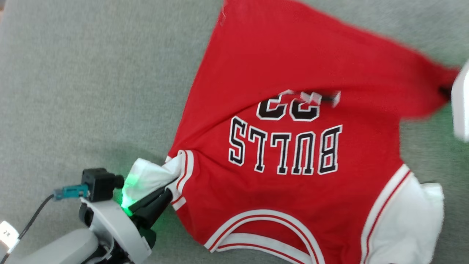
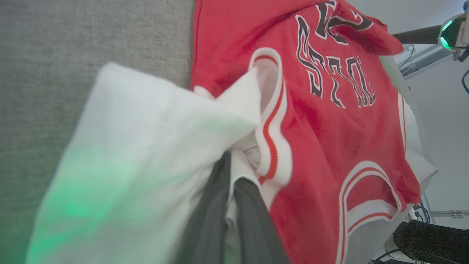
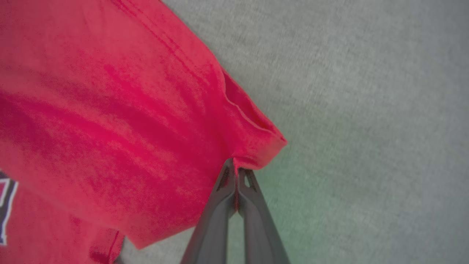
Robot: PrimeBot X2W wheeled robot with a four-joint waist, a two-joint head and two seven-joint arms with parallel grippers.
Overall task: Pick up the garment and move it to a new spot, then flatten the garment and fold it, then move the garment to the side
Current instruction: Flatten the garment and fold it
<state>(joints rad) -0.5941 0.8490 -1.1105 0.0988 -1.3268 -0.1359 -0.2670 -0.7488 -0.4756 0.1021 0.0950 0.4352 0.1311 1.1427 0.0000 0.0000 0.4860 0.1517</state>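
Observation:
The garment [image 1: 293, 172], a red jersey with white sleeves and black lettering, lies spread on the grey surface, print side up and upside down to me. My left gripper [image 1: 166, 190] at the lower left is shut on its white sleeve [image 2: 146, 146], which bunches over the dark fingers [image 2: 253, 212]. At the right edge of the head view the pale right arm [image 1: 461, 106] meets the red hem corner, pulled taut and blurred. In the right wrist view my right gripper [image 3: 236, 172] is shut on that red hem corner [image 3: 256, 146].
A grey felt-like surface [image 1: 91, 91] lies under the whole garment, with bare room to the left and far side. The other white sleeve [image 1: 406, 220] rests at the lower right. Beyond the table edge, cables and a stand [image 2: 439, 212] show.

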